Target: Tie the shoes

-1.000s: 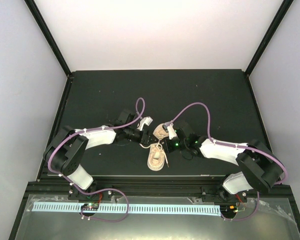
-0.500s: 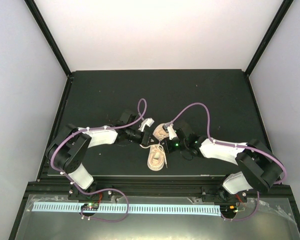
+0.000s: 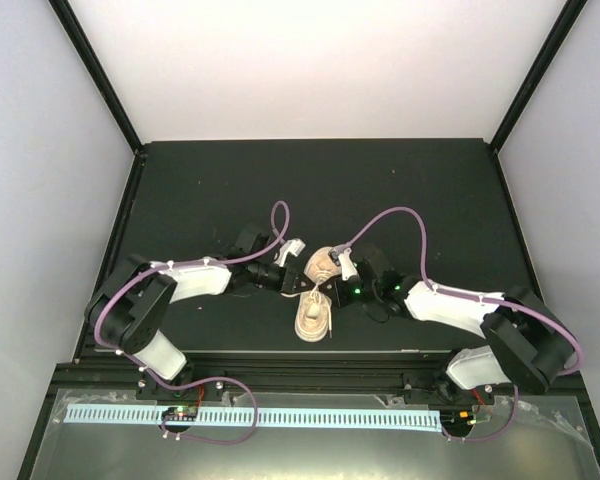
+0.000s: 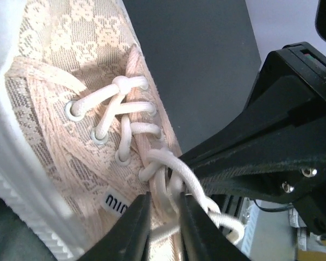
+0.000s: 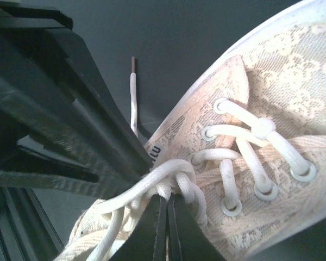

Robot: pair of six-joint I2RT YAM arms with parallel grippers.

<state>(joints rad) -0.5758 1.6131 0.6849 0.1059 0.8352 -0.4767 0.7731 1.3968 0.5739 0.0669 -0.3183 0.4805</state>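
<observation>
Top external view: the left arm (image 3: 195, 275) comes in from the left and the right arm (image 3: 450, 305) from the right, and their tips meet over the beige shoe (image 3: 315, 318). It lies on the dark tabletop (image 3: 400, 190), between the two sets of fingers and just on their near side. The shoe sits where it sat a second ago. The left wrist has shifted only slightly, and the right arm's elbow has slid a little outward

Left wrist view: the left fingers (image 4: 135, 231) stand close together with only a thin gap. A strand of the off-white laces (image 4: 125, 111) runs through that gap, but they are not clamped on it. The knot (image 4: 160, 160) sits just beyond their tips. The patterned upper of the shoe spreads away to the left of them. To their right, the black right fingers (image 4: 261, 141) reach in to the same knot

Right wrist view: the right fingers are pressed together, their tips right under the knot with lace strands crossing over them. I cannot tell whether a strand is pinched between them. The left fingers fill the space to their left. Beyond them a loose lace end (image 5: 132, 87) with a brown tip lies on the tabletop, between the left fingers and the shoe's edge
</observation>
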